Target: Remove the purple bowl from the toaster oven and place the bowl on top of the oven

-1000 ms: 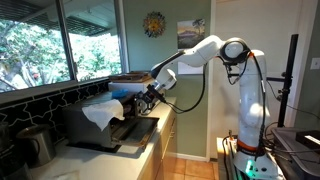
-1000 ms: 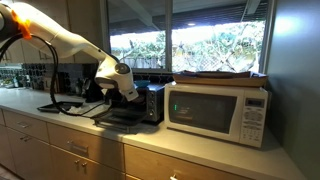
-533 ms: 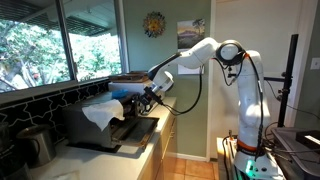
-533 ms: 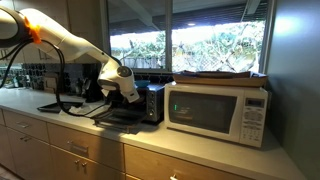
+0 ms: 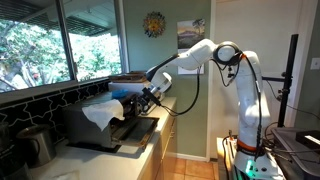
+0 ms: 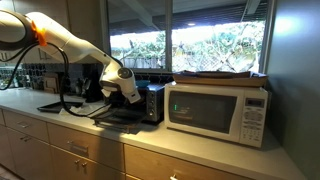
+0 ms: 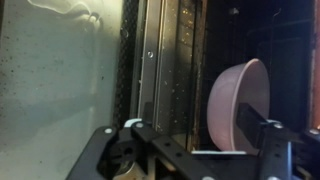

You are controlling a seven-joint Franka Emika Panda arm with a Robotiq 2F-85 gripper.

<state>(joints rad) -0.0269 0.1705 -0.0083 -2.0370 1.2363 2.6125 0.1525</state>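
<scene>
Arm: the white arm is reaching across the bench towards the front of the toaster oven, as both exterior views are showing.

Gripper: the gripper is standing open in the wrist view, its two fingers spread wide at the bottom of the picture and clamping nothing. In an exterior view the gripper is hovering above the dropped door, right at the oven's mouth.

Purple bowl: the purple bowl is sitting inside the oven cavity and looking pale pinkish-purple in the wrist view. It is lying between the fingers, far closer to the finger on the picture's right than to the other one. Whether that finger is touching its rim, I cannot tell. Neither exterior view is showing the bowl.

Toaster oven: the dark oven is standing on the bench with its door hanging open and lying flat out in front.

On the oven: a white cloth is draping over its near top edge, and something light blue is resting on top, just behind the gripper.

Neighbour: a white microwave is standing just beside the oven, its door shut.

Backdrop: windows behind the bench are showing green foliage.
</scene>
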